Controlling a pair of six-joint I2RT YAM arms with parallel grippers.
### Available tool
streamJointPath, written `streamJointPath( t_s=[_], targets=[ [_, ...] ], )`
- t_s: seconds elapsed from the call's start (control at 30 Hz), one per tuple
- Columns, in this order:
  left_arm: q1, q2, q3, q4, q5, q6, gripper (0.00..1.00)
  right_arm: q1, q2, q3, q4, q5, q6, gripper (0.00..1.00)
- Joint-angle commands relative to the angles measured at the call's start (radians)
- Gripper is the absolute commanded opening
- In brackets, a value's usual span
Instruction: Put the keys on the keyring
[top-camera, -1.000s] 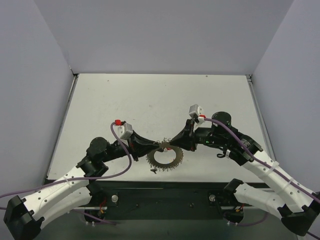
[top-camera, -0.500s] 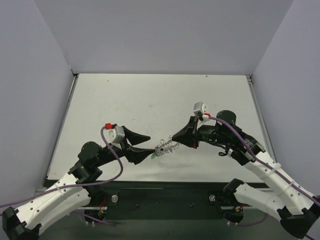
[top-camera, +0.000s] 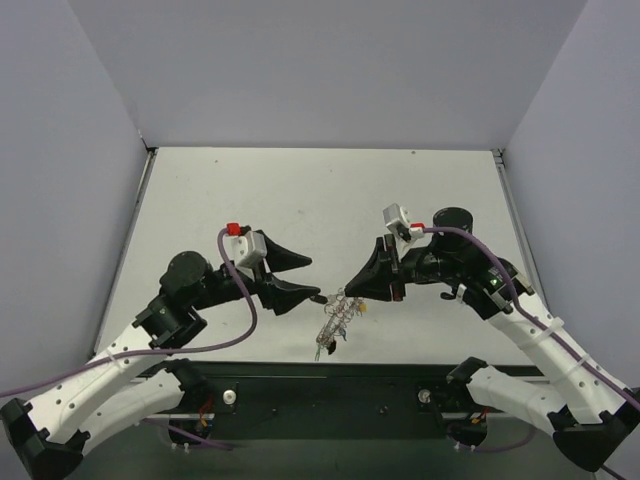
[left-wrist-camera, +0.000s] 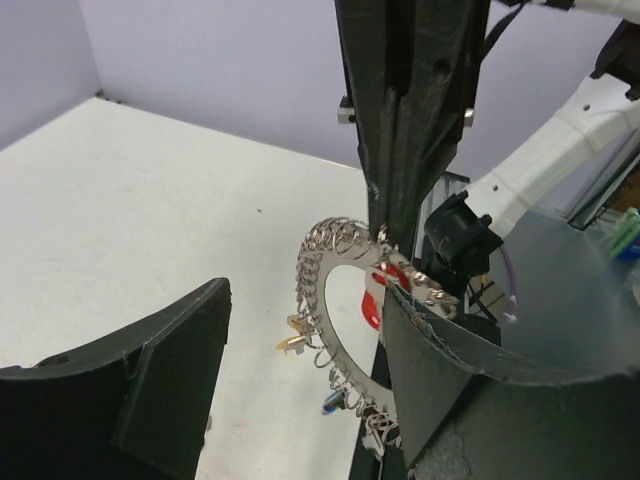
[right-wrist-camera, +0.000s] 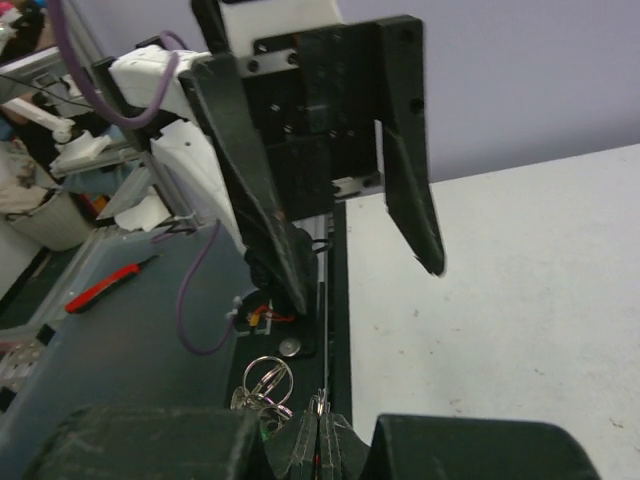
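Observation:
The keyring (top-camera: 338, 320) hangs on edge above the table's front, its silver wire fringed with small rings. My right gripper (top-camera: 350, 290) is shut on the top of the ring. In the right wrist view the pinched wire shows at the closed tips (right-wrist-camera: 320, 415), with loose rings (right-wrist-camera: 262, 385) beside them. My left gripper (top-camera: 300, 278) stands open just left of the keyring, not touching it. In the left wrist view the keyring (left-wrist-camera: 318, 300) dangles between my spread fingers (left-wrist-camera: 150, 390). A yellow-headed key (left-wrist-camera: 290, 343), a blue-headed key (left-wrist-camera: 330, 405) and a red tag (left-wrist-camera: 375, 305) hang from it.
The white table (top-camera: 300, 200) is boxed in by grey walls on three sides. The black base rail (top-camera: 330, 395) runs under the hanging ring at the near edge. Beyond the table edge a red-handled tool (right-wrist-camera: 105, 285) lies on a grey surface.
My left gripper opened and let go of the keyring, pulled back, then came in again. The ring swung from flat to hanging edge-on from the shut right gripper.

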Motion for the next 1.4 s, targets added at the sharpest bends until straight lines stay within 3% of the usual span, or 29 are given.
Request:
streamJointPath(
  t_s=[0.0,0.53,0.9,1.37],
  targets=[
    [0.003,0.055,0.061,-0.01,0.106,0.019,0.71,-0.003,0.006,0.076,0.045,-0.196,-0.034,0.0],
    [0.003,0.149,0.11,0.155,0.247,-0.053,0.68,0.007,0.025,0.083,0.037,-0.237,-0.034,0.0],
    [-0.001,0.218,0.146,0.215,0.346,-0.096,0.49,0.01,0.035,0.08,0.037,-0.204,-0.037,0.0],
    [-0.029,0.262,0.156,0.205,0.395,-0.105,0.39,0.01,-0.003,0.047,0.12,-0.115,0.017,0.0]
  ],
)
